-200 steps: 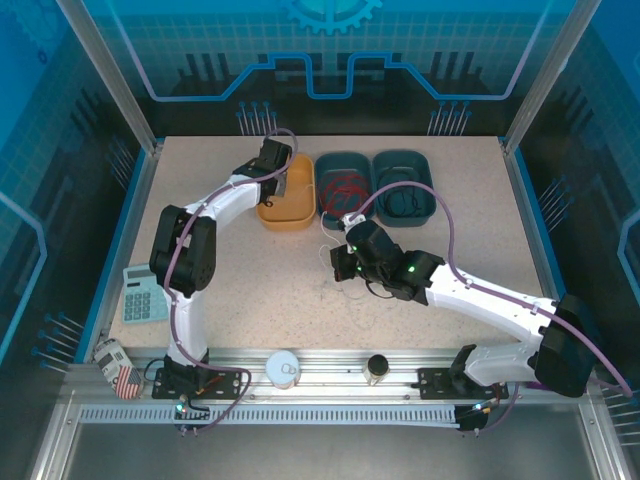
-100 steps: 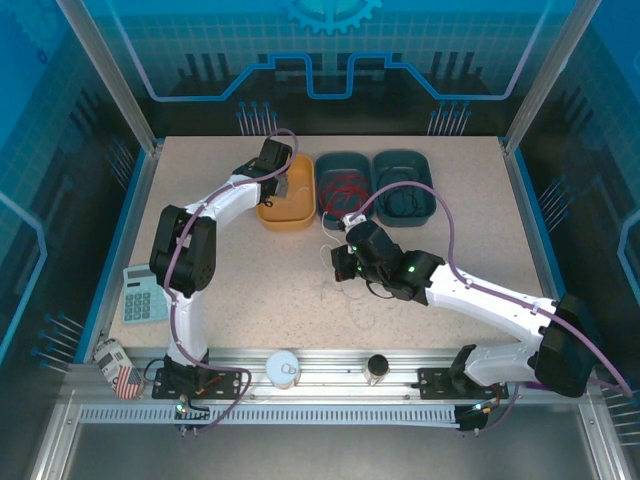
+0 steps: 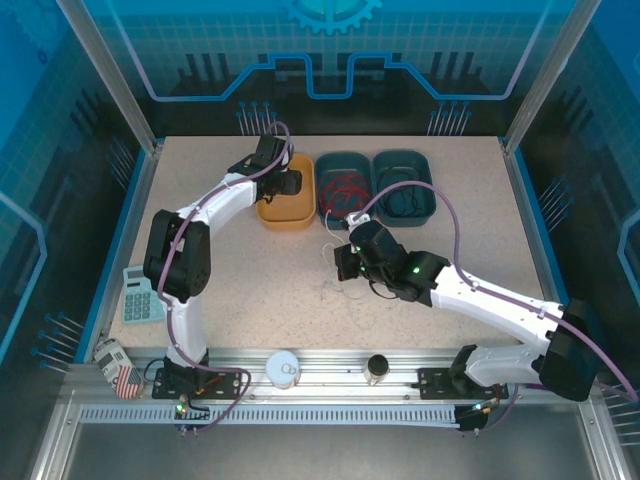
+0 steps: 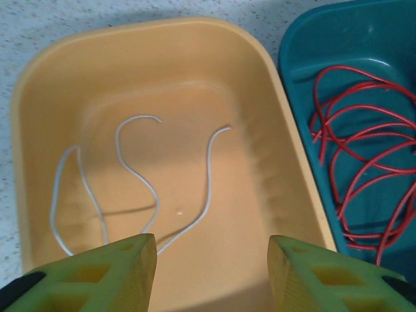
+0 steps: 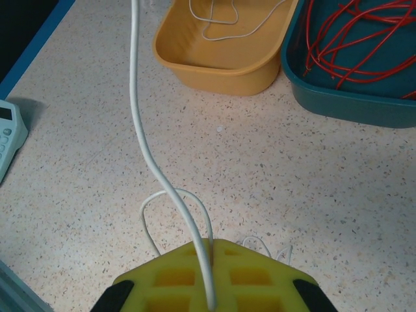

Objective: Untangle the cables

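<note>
My left gripper [image 3: 285, 183] [image 4: 211, 250] hangs open over the orange bin [image 3: 282, 212] [image 4: 182, 84], nothing between its green fingers. One white cable [image 4: 208, 188] lies loose on that bin's floor. The red cable [image 3: 343, 187] [image 4: 351, 149] is coiled in the middle teal bin [image 3: 322, 170]. A black cable [image 3: 403, 202] lies in the right teal bin [image 3: 428, 195]. My right gripper [image 3: 343, 265] [image 5: 209, 250] is shut on another white cable [image 5: 134, 110], which runs up out of the frame. Its thin loops [image 3: 345, 290] rest on the table below.
A calculator [image 3: 145, 293] [image 5: 10, 136] lies at the table's left edge. A white roll [image 3: 283, 368], a dark jar [image 3: 377, 368] and a small patterned can [image 3: 117, 355] sit along the front rail. The orange bin [image 5: 221, 68] and teal bin [image 5: 351, 104] stand just beyond my right gripper.
My left gripper has opened, and the white cable now lies free in the orange bin. The left arm lifted slightly. My right gripper stayed shut and shifted a little.
</note>
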You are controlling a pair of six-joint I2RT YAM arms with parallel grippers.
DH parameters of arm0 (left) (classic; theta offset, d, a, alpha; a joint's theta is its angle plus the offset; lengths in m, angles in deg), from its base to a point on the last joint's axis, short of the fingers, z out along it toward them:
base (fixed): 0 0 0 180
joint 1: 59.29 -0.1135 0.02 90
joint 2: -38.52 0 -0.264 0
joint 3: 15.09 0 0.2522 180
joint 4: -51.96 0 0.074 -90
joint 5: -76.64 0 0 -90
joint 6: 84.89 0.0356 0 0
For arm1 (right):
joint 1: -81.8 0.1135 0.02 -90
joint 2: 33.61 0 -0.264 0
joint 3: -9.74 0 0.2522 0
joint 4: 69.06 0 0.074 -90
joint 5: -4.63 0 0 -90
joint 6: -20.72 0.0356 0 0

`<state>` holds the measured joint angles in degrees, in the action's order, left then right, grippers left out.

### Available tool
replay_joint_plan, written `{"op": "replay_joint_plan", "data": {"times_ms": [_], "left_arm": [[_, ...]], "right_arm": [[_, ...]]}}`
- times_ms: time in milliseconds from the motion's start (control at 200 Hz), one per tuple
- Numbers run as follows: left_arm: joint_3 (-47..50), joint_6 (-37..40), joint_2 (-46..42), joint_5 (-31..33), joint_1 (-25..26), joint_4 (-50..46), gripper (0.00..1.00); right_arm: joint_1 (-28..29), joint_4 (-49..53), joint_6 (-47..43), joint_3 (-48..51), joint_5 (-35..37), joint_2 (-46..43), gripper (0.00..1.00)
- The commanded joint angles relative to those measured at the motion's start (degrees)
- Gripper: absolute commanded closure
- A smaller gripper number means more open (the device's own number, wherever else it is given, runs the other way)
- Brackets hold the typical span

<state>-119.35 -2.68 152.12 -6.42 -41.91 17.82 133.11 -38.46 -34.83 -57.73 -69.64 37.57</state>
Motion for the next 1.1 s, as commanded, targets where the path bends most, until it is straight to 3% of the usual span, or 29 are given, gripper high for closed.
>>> {"op": "replay_joint_plan", "data": {"times_ms": [0,160,250,655,896,1096], "left_arm": [[0.50,-2.96,-2.77,-4.36,0.01,-0.02,0.44],[6.15,-5.57,-9.91,-5.84,0.01,1.23,0.23],[11.71,-7.23,-15.42,-6.28,0.01,3.23,0.01],[39.99,-13.68,-41.03,-12.41,-0.02,15.38,0.01],[51.65,-16.43,-53.12,-14.93,0.01,20.70,0.01],[59.02,-15.82,-58.89,-24.40,0.10,30.32,0.01]], "right_arm": [[-0.16,1.10,-0.75,-1.23,1.38,-1.89,0.99],[-0.35,1.79,-0.97,-1.52,1.94,-2.52,0.99],[-0.50,1.66,-1.29,-1.93,1.56,-2.71,0.98],[-1.22,5.51,-7.74,-13.55,1.93,-0.68,0.98],[-1.47,6.66,-11.58,-20.74,2.62,1.17,0.97],[-1.56,7.50,-13.17,-26.72,1.30,3.85,0.97]]}}
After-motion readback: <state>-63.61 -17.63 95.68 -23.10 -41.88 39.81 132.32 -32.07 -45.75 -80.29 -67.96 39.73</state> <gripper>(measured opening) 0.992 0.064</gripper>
